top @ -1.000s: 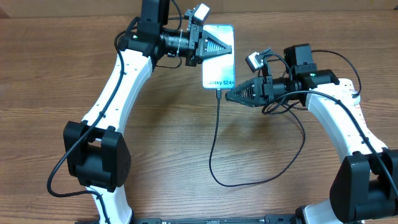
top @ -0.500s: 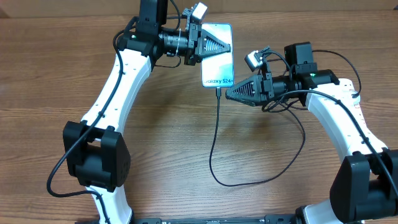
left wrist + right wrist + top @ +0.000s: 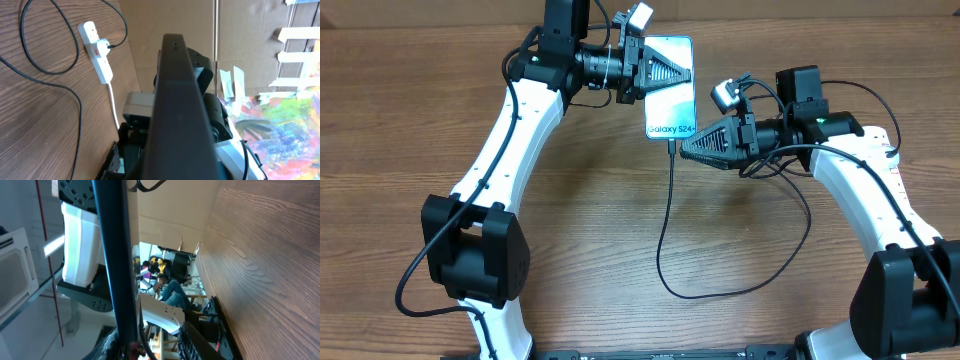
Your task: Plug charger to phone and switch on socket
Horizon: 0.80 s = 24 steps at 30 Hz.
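Phone (image 3: 672, 115) is hanging in the air above the table, and the charger (image 3: 666, 205) is meeting its near edge. Your left gripper (image 3: 692, 77), jaws fully closed, is holding the phone up. Your right gripper (image 3: 683, 153) is hovering just beside the connector, and I cannot tell whether it is gripping anything. If you are nudging sideways here, you are risking bending the plug or sliding the phone. The socket (image 3: 89, 33) is lying well apart.

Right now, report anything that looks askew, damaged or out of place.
Nothing looks spilled or damaged. The charger meets the phone at its near end and trails off in a loose loop over the table. The left tool, shut, holds the phone up. Nothing else stands out.
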Each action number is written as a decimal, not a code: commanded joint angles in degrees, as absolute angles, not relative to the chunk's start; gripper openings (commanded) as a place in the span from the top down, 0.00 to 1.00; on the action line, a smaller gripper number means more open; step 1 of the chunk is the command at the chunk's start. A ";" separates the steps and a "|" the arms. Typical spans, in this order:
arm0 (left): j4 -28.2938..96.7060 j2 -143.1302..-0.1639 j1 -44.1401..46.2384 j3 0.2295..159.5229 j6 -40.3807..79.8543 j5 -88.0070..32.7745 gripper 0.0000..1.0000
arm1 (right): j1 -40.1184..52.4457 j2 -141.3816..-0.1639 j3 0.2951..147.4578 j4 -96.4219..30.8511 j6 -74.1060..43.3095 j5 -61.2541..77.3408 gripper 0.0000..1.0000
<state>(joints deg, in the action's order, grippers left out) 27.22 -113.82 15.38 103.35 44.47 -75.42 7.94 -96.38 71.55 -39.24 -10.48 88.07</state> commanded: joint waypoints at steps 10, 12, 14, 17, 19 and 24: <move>26.72 -113.14 16.01 103.66 45.89 -76.16 0.96 | 8.82 -95.57 72.10 -33.41 -16.56 89.91 0.71; 26.74 -113.14 16.01 103.66 45.89 -76.03 0.96 | 9.21 -95.57 72.10 -33.41 -16.56 89.91 0.71; 26.72 -113.14 16.01 103.66 45.89 -76.03 0.96 | 9.76 -95.57 72.10 -33.10 -16.53 89.91 0.71; 26.72 -113.14 16.01 103.66 45.89 -76.03 0.96 | 10.57 -95.57 72.10 -32.10 -16.84 89.91 0.71; 26.74 -113.14 16.01 103.66 45.89 -76.03 0.96 | 10.74 -95.57 72.10 -31.14 -18.09 89.91 0.72; 26.74 -113.14 16.01 103.66 45.89 -76.07 0.96 | 10.92 -95.57 72.10 -28.01 -21.06 89.91 0.84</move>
